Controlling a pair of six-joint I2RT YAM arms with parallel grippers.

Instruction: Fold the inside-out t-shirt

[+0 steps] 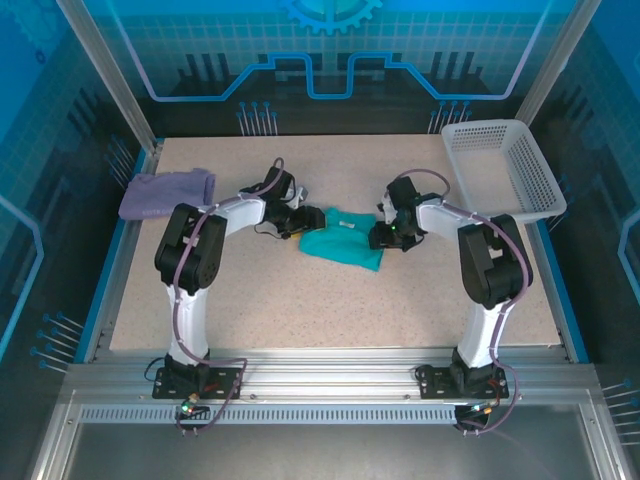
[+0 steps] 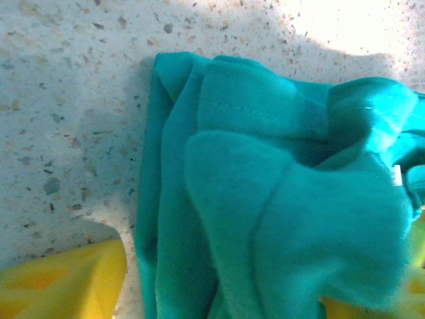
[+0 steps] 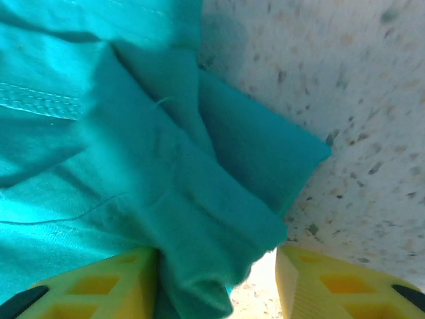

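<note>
T-shirt (image 1: 345, 250) label (image 1: 346, 227) unreadable; left pincer (image 2: 222, 286), right pincer (image 3: 216, 266) parted astride it, not clamped.

White arms (image 1: 190, 300) with black joints, purple cables (image 1: 178, 318), yellow claw fingers (image 3: 99, 287).

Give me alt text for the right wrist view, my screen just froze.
A bunched teal t-shirt spreads across the left and centre, one fold lying between the two yellow fingers of the right end effector, which stand apart with a gap beside the right one. Speckled table shows at the upper right.
</note>
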